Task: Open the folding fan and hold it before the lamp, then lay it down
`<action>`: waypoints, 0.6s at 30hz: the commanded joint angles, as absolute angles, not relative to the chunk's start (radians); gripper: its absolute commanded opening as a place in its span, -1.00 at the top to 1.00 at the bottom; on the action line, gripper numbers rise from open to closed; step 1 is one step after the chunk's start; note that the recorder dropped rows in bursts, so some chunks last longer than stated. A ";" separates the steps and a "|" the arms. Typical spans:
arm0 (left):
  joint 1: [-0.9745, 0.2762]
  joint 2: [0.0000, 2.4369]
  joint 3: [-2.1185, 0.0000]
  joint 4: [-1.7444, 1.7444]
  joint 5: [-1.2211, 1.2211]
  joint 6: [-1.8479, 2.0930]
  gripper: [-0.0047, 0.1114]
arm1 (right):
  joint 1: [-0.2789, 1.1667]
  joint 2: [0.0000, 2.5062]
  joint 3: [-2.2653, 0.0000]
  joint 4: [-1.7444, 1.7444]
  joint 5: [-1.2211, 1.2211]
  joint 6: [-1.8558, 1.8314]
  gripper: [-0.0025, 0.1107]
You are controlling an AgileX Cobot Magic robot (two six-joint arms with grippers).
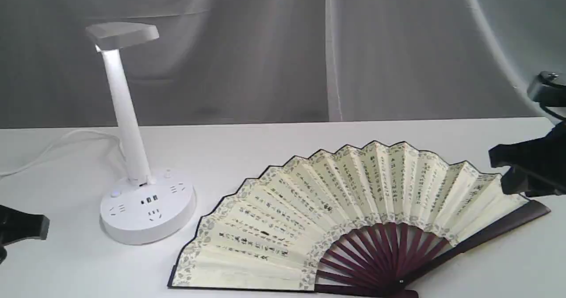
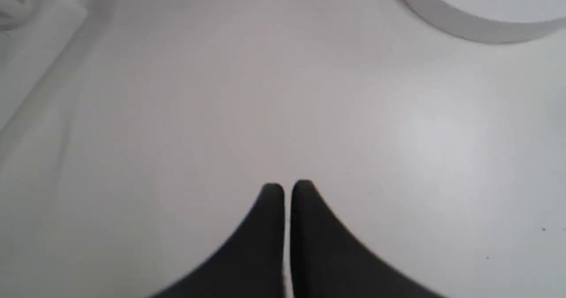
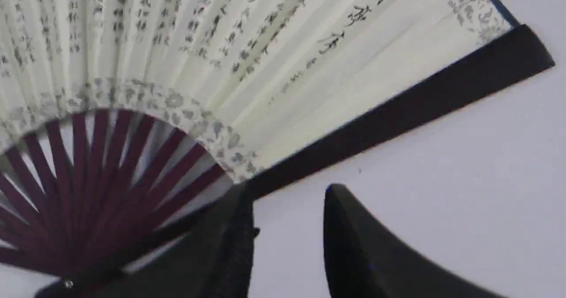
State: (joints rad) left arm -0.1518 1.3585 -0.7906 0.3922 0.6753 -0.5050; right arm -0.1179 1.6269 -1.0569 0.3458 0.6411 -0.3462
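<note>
On the white worktop [image 1: 274, 143], toward its front right, a large folding fan [image 1: 345, 200] of cream pleated paper lies spread wide and flat, face up. Its leaf carries columns of black calligraphy running along the pleats. Grey floral-patterned bands follow both the scalloped outer edge and the inner curve, and a thin dark line trims the rim. Dark maroon ribs [image 1: 380, 249] radiate from a pivot near the front edge, and the pale worktop shows through the gaps between them. A blackish outer guard [image 3: 398, 108] closes the right side of the leaf and lies along the worktop.

To the left of the fan, near its left tip but apart from it, stands a white desk lamp [image 1: 126, 116]. Its slim column leans up to a flat head, and the top of the column is brightly lit. Its round base [image 1: 146, 209] bears sockets, ports and buttons, and a white cord [image 1: 53, 145] trails off to the left. A grey curtain [image 1: 265, 46] hangs behind.

The black right gripper [image 3: 289, 192] sits over the fan's right side with its fingers spread and bare worktop showing between them. One finger overlaps the guard near the ribs in the wrist view, though whether it touches cannot be told; nothing is pinched. The black left gripper [image 2: 287, 187] has its fingers pressed together over bare worktop near the lamp's base, well apart from the fan.
</note>
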 commanded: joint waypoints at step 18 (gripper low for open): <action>-0.151 1.352 -0.797 0.352 0.648 -0.488 0.92 | -0.020 1.610 -1.061 -0.092 0.898 0.053 0.56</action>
